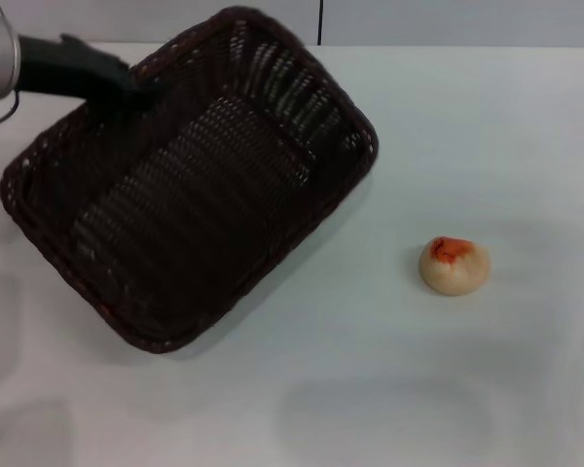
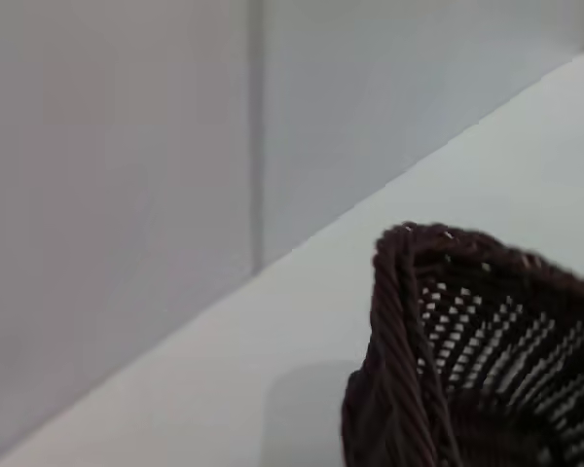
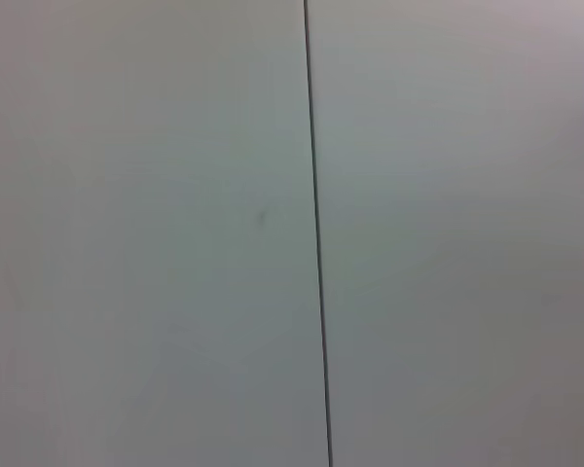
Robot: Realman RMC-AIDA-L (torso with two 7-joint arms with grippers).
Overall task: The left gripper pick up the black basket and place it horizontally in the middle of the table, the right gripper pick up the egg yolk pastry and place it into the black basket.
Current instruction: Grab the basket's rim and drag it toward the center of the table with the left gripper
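Observation:
The black basket point(image 1: 190, 185) is a large dark woven basket, turned diagonally over the left half of the white table point(image 1: 370, 389). My left gripper point(image 1: 136, 83) reaches in from the far left and is shut on the basket's far rim. A corner of the basket also shows in the left wrist view point(image 2: 477, 350). The egg yolk pastry point(image 1: 454, 264), a small pale bun with an orange-red patch, sits on the table to the basket's right, well apart from it. My right gripper is not in view.
A pale wall with a dark vertical seam point(image 1: 320, 21) runs behind the table's far edge. The right wrist view shows only this wall and seam point(image 3: 316, 243).

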